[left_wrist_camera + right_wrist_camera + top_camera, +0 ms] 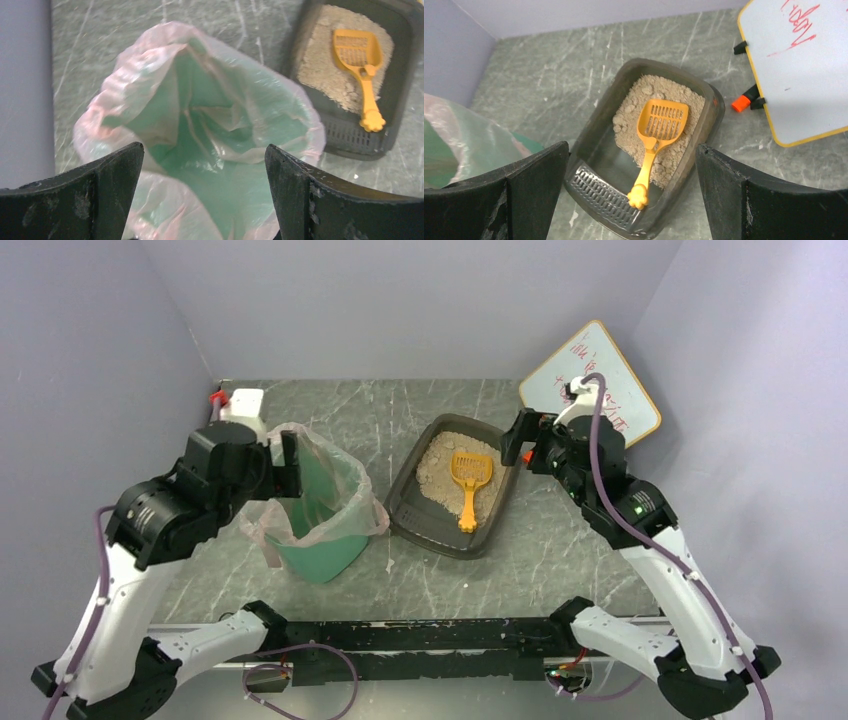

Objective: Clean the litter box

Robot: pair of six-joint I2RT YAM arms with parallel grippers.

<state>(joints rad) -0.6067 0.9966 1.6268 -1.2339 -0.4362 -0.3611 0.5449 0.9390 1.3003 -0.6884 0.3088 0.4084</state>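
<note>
Here the litter box (402, 502) sits mid-frame on the worktop (560, 550), with the orange scoop (469, 478) lying on its sand. The left end effector (288, 462) hangs released over the green bin (322, 552) at left. The right end effector (513, 438), also released, hovers by the box's upper right edge.

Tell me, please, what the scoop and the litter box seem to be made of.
The scoop looks like moulded orange plastic, matte, with slots in its blade. The litter box seems dark grey plastic, slightly glossy: its rim shows soft reflections.
</note>
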